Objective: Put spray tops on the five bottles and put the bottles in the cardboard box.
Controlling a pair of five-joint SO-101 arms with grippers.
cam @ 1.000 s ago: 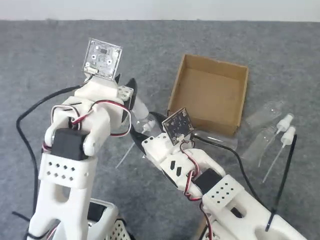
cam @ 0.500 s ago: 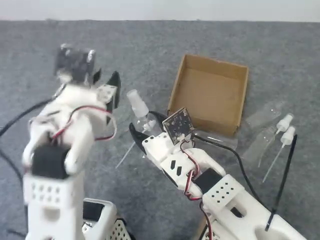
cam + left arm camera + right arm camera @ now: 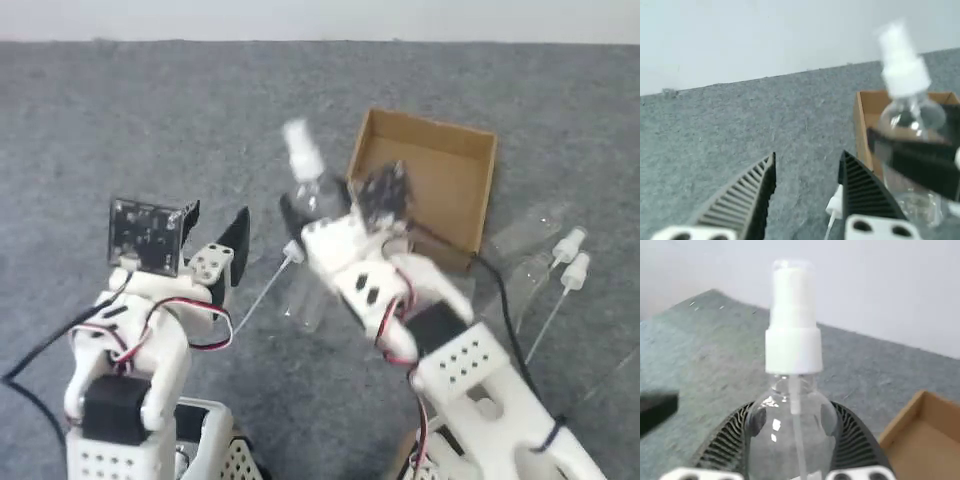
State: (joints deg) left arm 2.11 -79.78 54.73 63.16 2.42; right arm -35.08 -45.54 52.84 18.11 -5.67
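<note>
Just beside the left wall of the cardboard box, the right gripper pinches a clear bottle by its shoulder. The bottle is upright, lifted off the grey carpet, with a white spray top on it. The left gripper hangs apart over the carpet, fingers spread and holding nothing. Between the arms a loose spray top lies beside another bottle. Two more bottles lie on the box's other side.

Cannot resolve the bottle from above: smeared, like the right end effector gripping it. Loses its base past the right wrist view's edge. Perhaps two clear bottles beside the box, too faint to count.
</note>
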